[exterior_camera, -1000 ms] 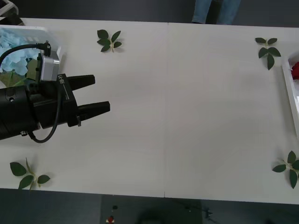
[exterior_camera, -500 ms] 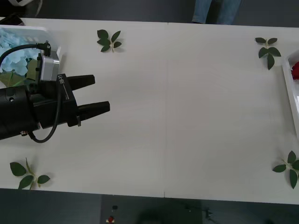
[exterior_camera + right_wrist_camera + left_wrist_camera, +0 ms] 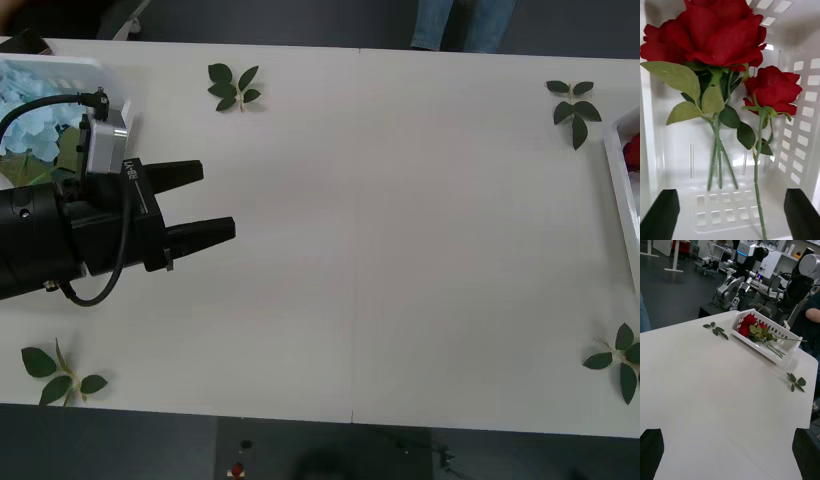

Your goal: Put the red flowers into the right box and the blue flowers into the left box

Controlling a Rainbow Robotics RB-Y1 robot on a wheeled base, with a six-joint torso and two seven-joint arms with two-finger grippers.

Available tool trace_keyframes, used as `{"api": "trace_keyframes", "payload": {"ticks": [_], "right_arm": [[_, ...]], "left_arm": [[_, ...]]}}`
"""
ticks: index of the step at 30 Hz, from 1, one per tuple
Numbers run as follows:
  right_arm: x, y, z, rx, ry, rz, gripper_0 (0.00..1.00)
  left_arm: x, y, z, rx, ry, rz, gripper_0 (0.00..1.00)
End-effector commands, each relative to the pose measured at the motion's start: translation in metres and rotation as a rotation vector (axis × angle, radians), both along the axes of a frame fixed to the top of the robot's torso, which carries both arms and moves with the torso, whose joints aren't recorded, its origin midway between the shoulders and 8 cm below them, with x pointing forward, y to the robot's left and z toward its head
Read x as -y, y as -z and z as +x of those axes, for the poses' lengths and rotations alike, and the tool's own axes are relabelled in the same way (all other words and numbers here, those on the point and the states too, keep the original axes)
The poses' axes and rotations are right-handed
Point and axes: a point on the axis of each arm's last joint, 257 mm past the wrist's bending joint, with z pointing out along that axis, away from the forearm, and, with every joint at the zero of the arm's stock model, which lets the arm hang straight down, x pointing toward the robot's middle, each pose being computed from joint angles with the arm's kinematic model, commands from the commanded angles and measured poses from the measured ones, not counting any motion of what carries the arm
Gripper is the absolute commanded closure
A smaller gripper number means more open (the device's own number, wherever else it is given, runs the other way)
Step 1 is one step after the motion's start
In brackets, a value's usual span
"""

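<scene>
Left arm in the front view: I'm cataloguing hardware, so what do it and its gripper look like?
The left gripper has two black tapered fingers on a black cylindrical body with small white lettering. A silver-grey boxy camera module sits on top, and black cables loop around it.

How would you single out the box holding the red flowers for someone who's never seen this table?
Start at the white table and go to its right edge, across from the left gripper, which is open over the table's left side. There sits the right box, a white tray with slotted walls. It alone holds the red flowers; the left box holds the blue flowers.
</scene>
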Motion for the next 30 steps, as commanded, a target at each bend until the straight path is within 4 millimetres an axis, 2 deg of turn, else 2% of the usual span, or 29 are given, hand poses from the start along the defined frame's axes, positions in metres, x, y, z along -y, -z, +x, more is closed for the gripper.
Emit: {"api": "trace_keyframes", "payload": {"ticks": [1,4,5,6,9,13,14,17,19,20,22,25,27,30], "right_arm": [[-0.025,-0.003,0.007,0.013,-0.044,0.078,0.00],[-0.080,0.007,0.015,0.001,-0.111,0.227,0.00],[-0.092,0.010,0.015,0.000,-0.128,0.261,0.00],[-0.115,0.010,0.020,0.020,-0.166,0.331,0.00],[-0.164,0.018,0.033,0.062,-0.262,0.444,0.00],[-0.206,0.030,0.045,0.113,-0.365,0.503,0.00],[-0.225,0.033,0.048,0.132,-0.400,0.535,0.00],[-0.253,0.039,0.049,0.159,-0.456,0.574,0.00],[-0.278,0.042,0.048,0.186,-0.508,0.596,0.00],[-0.292,0.041,0.046,0.198,-0.537,0.610,0.00],[-0.306,0.037,0.040,0.217,-0.568,0.617,0.00],[-0.344,0.027,0.018,0.253,-0.620,0.646,0.00],[-0.363,0.022,0.001,0.263,-0.643,0.671,0.00],[-0.407,0.010,-0.039,0.249,-0.709,0.775,0.00]], "left_arm": [[0.003,-0.007,0.000,0.024,0.008,0.006,0.00],[0.003,-0.007,0.000,0.024,0.008,0.006,0.00],[0.003,-0.007,0.000,0.024,0.008,0.006,0.00],[0.003,-0.007,0.000,0.024,0.008,0.006,0.00],[0.003,-0.007,0.000,0.024,0.008,0.006,0.00],[0.003,-0.007,0.000,0.024,0.008,0.006,0.00],[0.003,-0.007,0.000,0.024,0.008,0.006,0.00],[0.003,-0.007,0.000,0.024,0.008,0.006,0.00],[0.003,-0.007,0.000,0.024,0.008,0.006,0.00],[0.003,-0.007,0.000,0.024,0.008,0.006,0.00],[0.003,-0.007,0.000,0.024,0.008,0.006,0.00],[0.003,-0.007,0.000,0.024,0.008,0.006,0.00],[0.003,-0.007,0.000,0.024,0.008,0.006,0.00],[0.003,-0.007,0.000,0.024,0.008,0.006,0.00]]}}
